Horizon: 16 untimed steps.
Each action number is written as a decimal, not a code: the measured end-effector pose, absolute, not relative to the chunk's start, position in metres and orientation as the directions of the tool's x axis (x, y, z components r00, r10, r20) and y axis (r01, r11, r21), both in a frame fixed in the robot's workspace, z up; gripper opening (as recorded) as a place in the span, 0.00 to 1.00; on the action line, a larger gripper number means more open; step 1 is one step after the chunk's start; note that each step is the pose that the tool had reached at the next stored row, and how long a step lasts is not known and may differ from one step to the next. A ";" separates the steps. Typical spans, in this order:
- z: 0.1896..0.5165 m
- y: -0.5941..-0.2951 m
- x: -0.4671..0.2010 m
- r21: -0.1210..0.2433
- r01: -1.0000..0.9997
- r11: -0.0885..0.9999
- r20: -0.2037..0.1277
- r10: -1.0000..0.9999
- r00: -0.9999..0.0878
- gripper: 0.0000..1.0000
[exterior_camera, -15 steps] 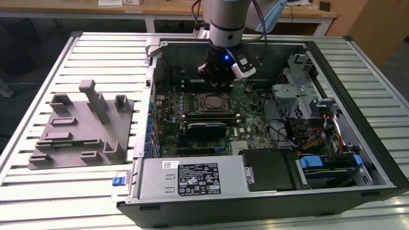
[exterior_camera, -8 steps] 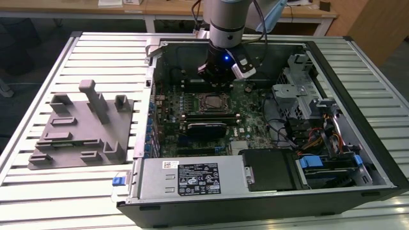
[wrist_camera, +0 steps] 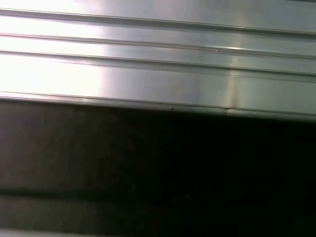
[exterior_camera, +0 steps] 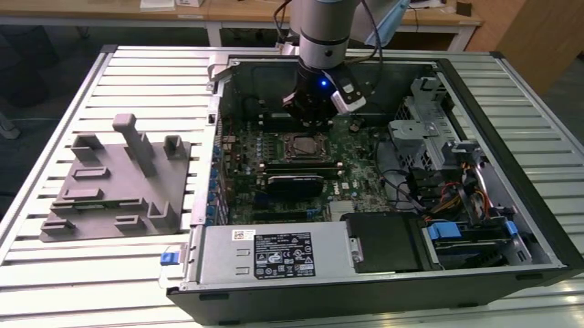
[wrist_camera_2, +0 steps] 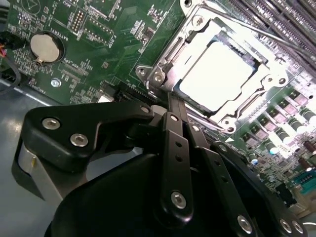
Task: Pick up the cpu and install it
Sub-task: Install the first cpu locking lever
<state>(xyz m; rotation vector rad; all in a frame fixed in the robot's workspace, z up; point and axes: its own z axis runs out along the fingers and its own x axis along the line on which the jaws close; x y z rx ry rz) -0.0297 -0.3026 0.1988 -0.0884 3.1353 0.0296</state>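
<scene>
Ribbed aluminium tabletop (exterior_camera: 137, 75) carries an open desktop computer case (exterior_camera: 538, 225) lying on its side, with a grey plastic parts fixture (exterior_camera: 119, 184) on the exterior view's left. Wooden desks stand in the far background.

Inside the case lies a green motherboard (exterior_camera: 360, 179). The robot arm (exterior_camera: 324, 27) reaches down from the far side, and its gripper (exterior_camera: 315, 126) hangs just above the far edge of the CPU socket (exterior_camera: 301, 144).

In the second wrist view, the cpu (wrist_camera_2: 217, 81) shows as a bright, silvery square sitting inside the socket's open metal frame (wrist_camera_2: 168, 54); it appears to lie flat in its seat. The black gripper (wrist_camera_2: 174, 101) has its fingers (wrist_camera_2: 170, 106) pressed together into one narrow tip, pinching nothing, close beside the far edge of the frame. A round coin battery (wrist_camera_2: 46, 48) sits on the board, well apart.

Judging by this, the chip is already placed and the work stands at the seating or securing stage. Any further contact would call for a gentle, precise touch, since the socket is delicate.
</scene>
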 end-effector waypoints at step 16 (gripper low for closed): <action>0.195 -0.302 -0.029 0.023 -0.058 0.998 -0.005 -0.058 -0.998 0.11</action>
